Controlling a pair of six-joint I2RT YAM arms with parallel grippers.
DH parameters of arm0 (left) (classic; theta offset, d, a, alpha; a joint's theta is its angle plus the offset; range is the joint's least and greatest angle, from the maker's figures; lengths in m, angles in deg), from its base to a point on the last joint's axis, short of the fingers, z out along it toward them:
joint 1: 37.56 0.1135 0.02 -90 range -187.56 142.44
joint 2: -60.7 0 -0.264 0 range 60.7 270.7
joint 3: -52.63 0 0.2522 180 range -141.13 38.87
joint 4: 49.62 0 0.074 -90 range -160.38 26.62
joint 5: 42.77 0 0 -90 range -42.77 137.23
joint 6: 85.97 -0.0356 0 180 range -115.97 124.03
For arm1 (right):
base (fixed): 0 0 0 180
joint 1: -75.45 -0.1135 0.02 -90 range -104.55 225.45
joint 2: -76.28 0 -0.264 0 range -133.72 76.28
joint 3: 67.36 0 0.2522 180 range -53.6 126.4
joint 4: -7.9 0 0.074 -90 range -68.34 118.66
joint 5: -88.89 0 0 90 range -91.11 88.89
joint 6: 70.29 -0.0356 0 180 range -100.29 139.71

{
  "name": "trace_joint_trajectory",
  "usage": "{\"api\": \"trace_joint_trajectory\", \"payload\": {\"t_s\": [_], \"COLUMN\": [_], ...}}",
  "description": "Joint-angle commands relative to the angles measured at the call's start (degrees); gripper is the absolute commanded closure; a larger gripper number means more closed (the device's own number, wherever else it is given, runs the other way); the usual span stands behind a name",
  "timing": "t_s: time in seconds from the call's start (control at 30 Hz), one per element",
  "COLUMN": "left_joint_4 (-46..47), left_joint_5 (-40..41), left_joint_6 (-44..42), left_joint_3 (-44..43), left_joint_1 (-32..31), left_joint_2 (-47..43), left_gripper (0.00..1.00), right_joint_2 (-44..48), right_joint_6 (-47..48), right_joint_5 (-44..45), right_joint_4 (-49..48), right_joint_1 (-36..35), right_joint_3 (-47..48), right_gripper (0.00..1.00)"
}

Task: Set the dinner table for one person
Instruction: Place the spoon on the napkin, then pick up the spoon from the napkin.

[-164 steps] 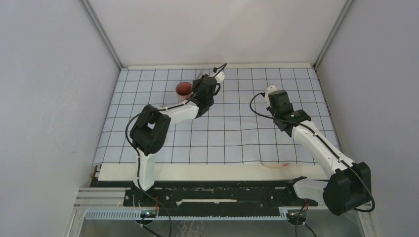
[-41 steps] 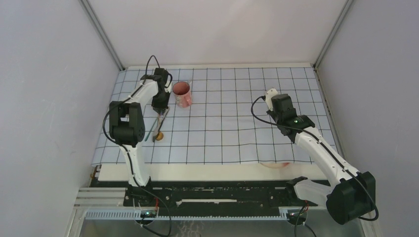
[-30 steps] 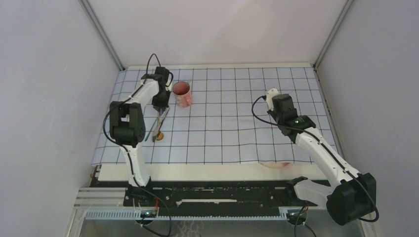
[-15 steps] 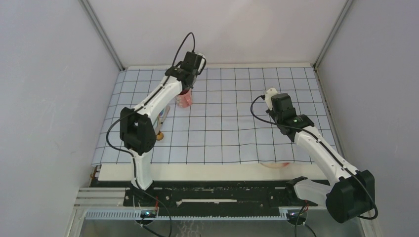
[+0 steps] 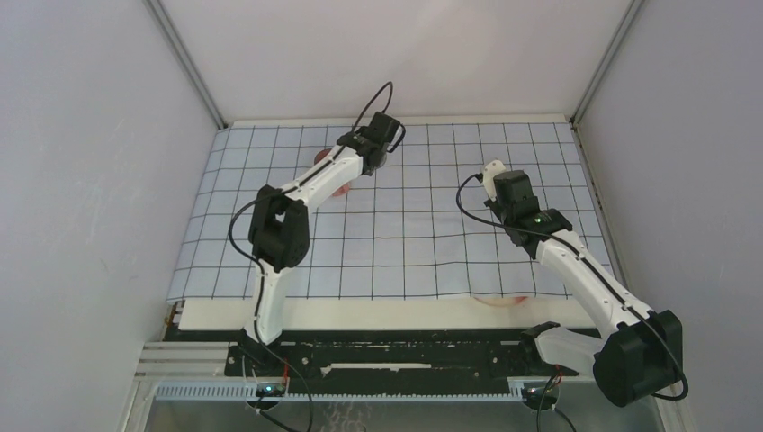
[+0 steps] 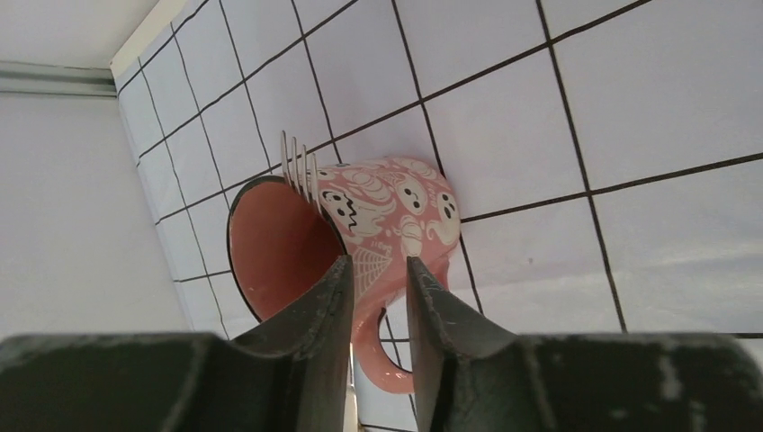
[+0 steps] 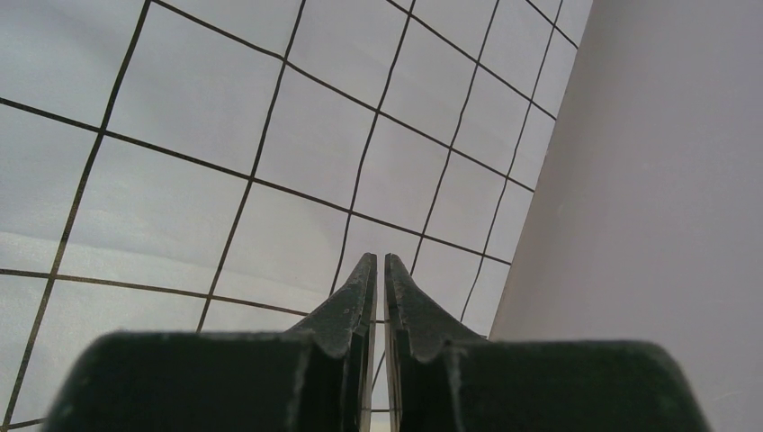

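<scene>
A pink mug (image 6: 396,216) with white ghost prints stands on the gridded cloth; in the top view only its edge (image 5: 321,158) shows beside the left arm. My left gripper (image 6: 376,263) hovers just right of the mug at the back middle (image 5: 357,155). A metal fork (image 6: 300,169) stands in the mug, tines sticking up past the rim. The jaws stand a narrow gap apart, nothing between them. My right gripper (image 7: 379,261) is shut and empty, low over the cloth at the right (image 5: 493,169). The dinner table (image 5: 360,313) shows as a cream strip.
The pale-blue gridded cloth (image 5: 405,243) covers most of the table. A pale orange thing (image 5: 504,301) peeks out at the cloth's front edge. Grey walls (image 7: 648,180) stand close on the left, right and back. The left arm's elbow (image 5: 281,225) hangs over the cloth's left part.
My left arm has swung from the utensils left of the mug to the back middle, right of the mug. The right arm has barely moved.
</scene>
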Motion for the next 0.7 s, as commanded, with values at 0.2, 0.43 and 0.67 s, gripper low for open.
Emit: {"api": "trace_joint_trajectory", "payload": {"t_s": [0.2,0.43,0.67], "left_joint_4": [3.7,13.7,15.2], "left_joint_5": [2.5,9.3,11.6], "left_joint_6": [-2.5,-9.2,-11.4], "left_joint_3": [-2.8,3.3,4.7], "left_joint_1": [-1.1,-3.0,-3.0], "left_joint_2": [-2.7,-2.7,-1.6], "left_gripper": [0.54,0.54,0.57], "right_joint_2": [1.2,1.1,1.5], "right_joint_6": [-0.6,-0.8,-0.3], "right_joint_5": [0.3,0.5,1.5], "right_joint_4": [-0.4,-0.5,-0.6], "right_joint_1": [-0.4,-0.4,-0.3], "right_joint_3": [0.8,0.8,0.8], "right_gripper": [0.86,0.87,0.87]}}
